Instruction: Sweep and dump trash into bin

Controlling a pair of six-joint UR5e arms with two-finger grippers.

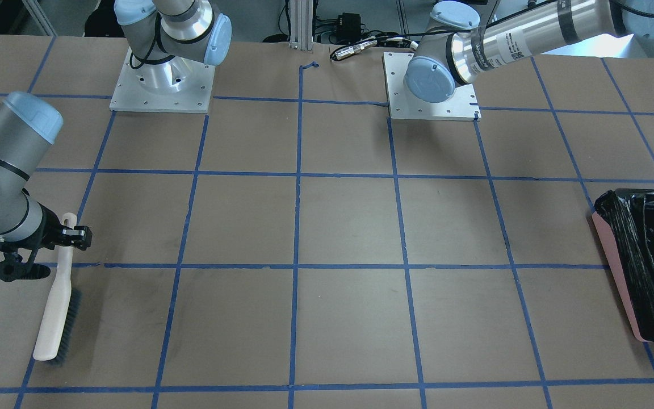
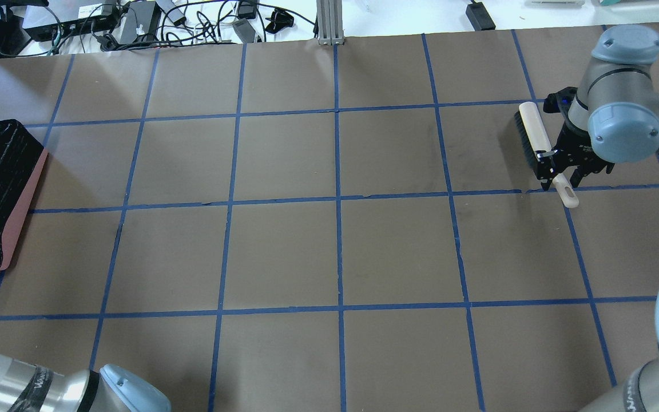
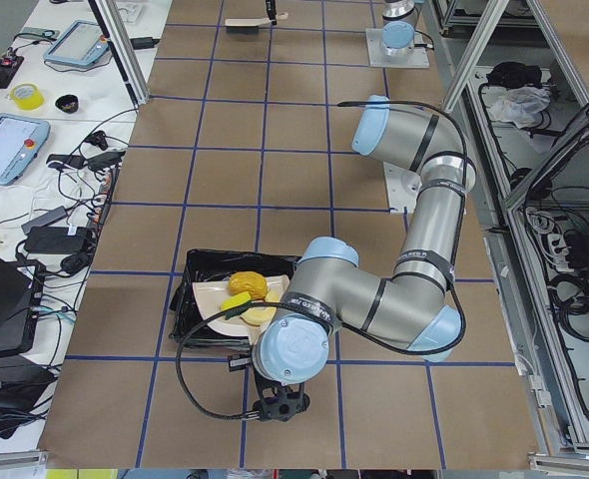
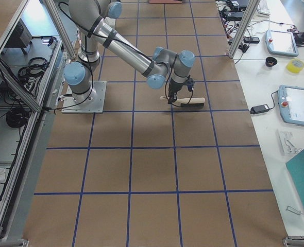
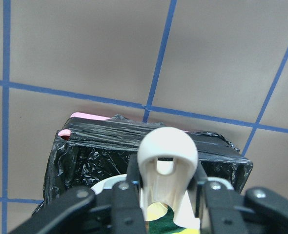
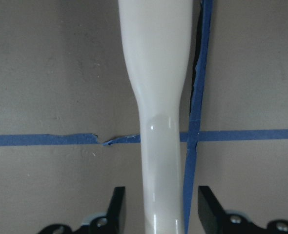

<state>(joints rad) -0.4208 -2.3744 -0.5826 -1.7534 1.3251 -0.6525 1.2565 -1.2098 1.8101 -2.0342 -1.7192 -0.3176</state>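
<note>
The left tool (image 5: 167, 191) is clamped on the looped end of the beige dustpan (image 5: 167, 151) handle, one finger pressed to each side. It holds the pan over the open mouth of the bin (image 1: 645, 267), a pinkish container lined with crinkled black plastic at the surface's (image 2: 284, 257) end on the robot's left. The trash lies on the dustpan, above the liner: an orange-yellow lump (image 3: 246, 284), a pale piece (image 3: 263, 313) beside it, and the yellow sponge wedge with its green side (image 5: 161, 222) just below the handle.

At the opposite end, the right tool (image 6: 162, 209) straddles the handle of the hand brush (image 2: 535, 134). Its fingers stand apart, with a gap on either side of the handle. The brush lies flat on the brown paper, dark bristles turned sideways, across a blue tape line (image 6: 46, 140).
</note>
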